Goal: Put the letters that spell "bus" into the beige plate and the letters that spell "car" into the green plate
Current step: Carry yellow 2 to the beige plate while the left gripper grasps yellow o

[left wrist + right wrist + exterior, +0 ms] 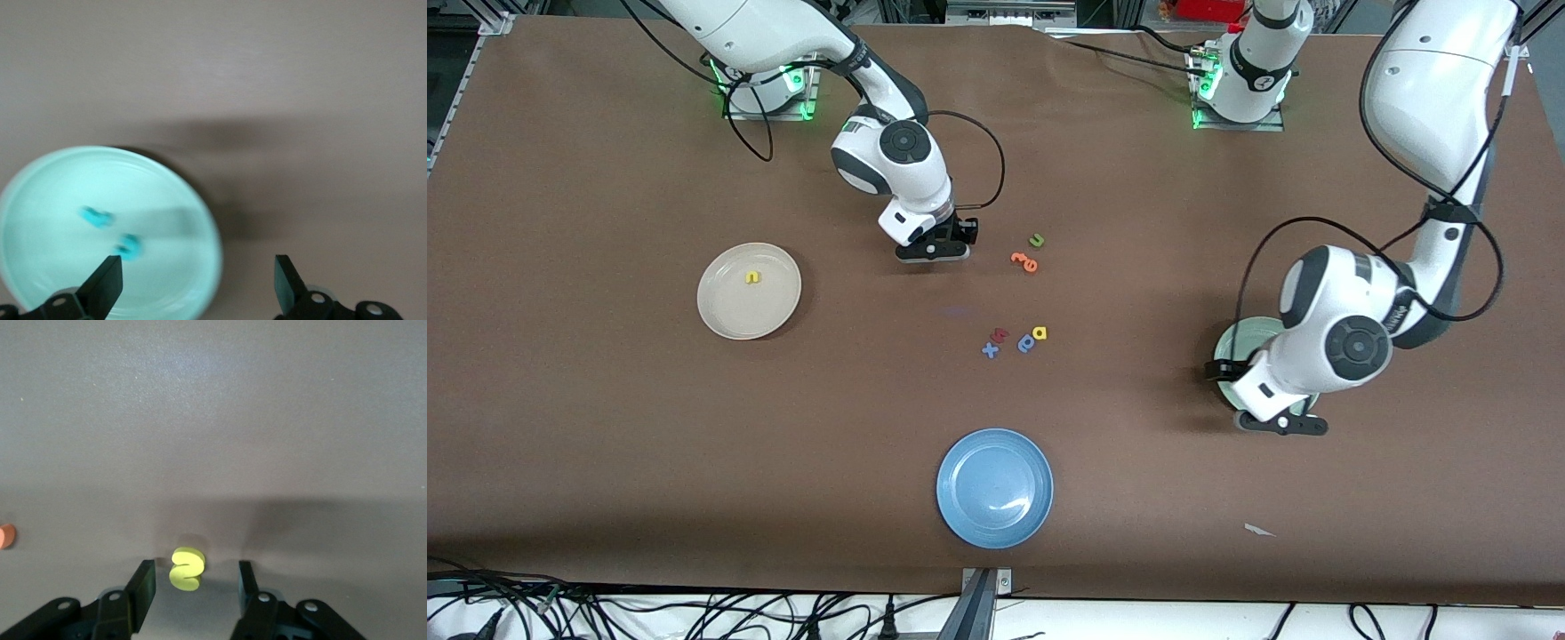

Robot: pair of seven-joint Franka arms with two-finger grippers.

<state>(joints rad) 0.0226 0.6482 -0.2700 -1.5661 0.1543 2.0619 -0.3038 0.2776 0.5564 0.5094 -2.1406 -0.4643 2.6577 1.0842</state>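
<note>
The left gripper [197,283] is held over the green plate [40,193] with its fingers spread wide and empty; two teal letters [113,231] are seen lying in that plate. The right gripper [195,588] is lowered to the table, its parted fingers set on either side of the yellow s [186,569] without touching it. A yellow u [753,277] is seen in the beige plate [729,316].

Plates: 3 on the desk — one beige plate [734,307], one blue plate [995,487], one green plate [40,267].

Foam letters: 11 counted.
- Yellow: 3 — u [753,277] in the beige plate, s [186,569], a [1039,332].
- Teal: 2, both in the green plate [97,217] [130,246]; shapes too blurred to read.
- Blue: 2 [990,350] [1025,343].
- Green: 1 [1036,239].
- Orange: 2 [1025,260].
- Red: 1 [1000,335].

Arms: 2.
</note>
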